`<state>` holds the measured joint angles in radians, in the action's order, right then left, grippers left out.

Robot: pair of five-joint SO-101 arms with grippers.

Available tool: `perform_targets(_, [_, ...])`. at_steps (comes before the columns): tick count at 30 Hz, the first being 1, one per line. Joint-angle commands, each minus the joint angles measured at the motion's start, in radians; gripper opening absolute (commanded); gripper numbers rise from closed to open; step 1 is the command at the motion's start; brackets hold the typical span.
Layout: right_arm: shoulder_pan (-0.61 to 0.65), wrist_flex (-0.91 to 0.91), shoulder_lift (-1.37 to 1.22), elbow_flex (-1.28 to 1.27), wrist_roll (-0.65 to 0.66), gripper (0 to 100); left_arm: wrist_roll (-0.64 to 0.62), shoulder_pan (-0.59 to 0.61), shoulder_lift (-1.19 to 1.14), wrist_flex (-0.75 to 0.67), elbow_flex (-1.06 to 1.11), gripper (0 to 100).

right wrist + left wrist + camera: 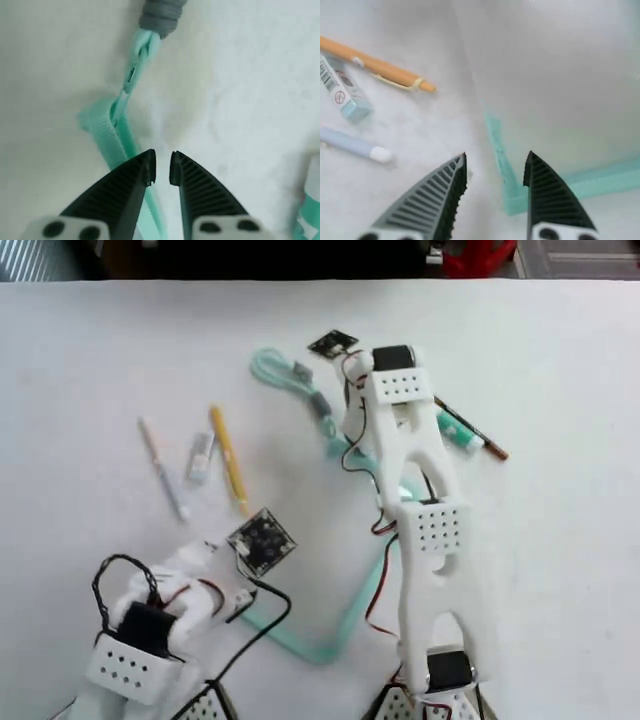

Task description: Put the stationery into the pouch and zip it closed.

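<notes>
**Barely seen: a clear pouch under two grippers**

Only the teal edging of the pouch (345, 625) shows plainly. Its clear body blends into the white table (560, 360), and the right arm (430, 530) covers its far right corner. The left gripper (495, 155) hovers at the pouch's near left corner with its fingers wide apart, gripping nothing, and the teal corner seam lies just below its tips. The right gripper (162, 152) sits over the far zip edge, its tips a sliver apart with nothing seen between them. The zip pull (150, 45) lies just beyond. An orange pen (228, 458), a small pale box (200, 455) and a pale pen (162, 468) lie left of the pouch, outside it. A green marker (455, 430) and a brown pencil (485, 443) lie to the right, partly hidden by the arm.
</notes>
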<state>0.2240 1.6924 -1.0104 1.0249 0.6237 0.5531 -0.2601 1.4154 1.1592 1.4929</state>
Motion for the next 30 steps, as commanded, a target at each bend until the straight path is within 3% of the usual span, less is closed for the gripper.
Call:
perform_targets(1, [0.019, 0.028, 0.064, 0.018, 0.026, 3.3, -0.014, -0.012, -0.099, -0.054, -0.026, 20])
perform_targets(6, [0.05, 0.028, 0.217, -0.13, 0.046, 1.9, -0.014, -0.01, -0.278, -0.114, -0.081, 20])
perform_targets(9, [0.09, 0.028, 0.329, -0.305, 0.149, 2.0, -0.018, -0.01, -0.36, -0.14, -0.11, 20])
perform_targets(15, [0.067, 0.025, 0.536, -0.509, 0.239, 2.4, -0.083, 0.044, -0.38, -0.153, -0.118, 20])
perform_targets(18, [0.028, 0.013, 0.549, -0.488, 0.227, 5.6, -0.084, 0.051, -0.38, -0.152, -0.118, 20])
perform_targets(23, [0.05, 0.005, 0.484, -0.451, 0.198, 27.2, -0.1, 0.051, -0.38, -0.147, -0.12, 20])
perform_targets(30, [0.122, 0.021, 0.303, -0.296, 0.316, 24.7, -0.124, 0.051, -0.38, -0.15, -0.12, 20])
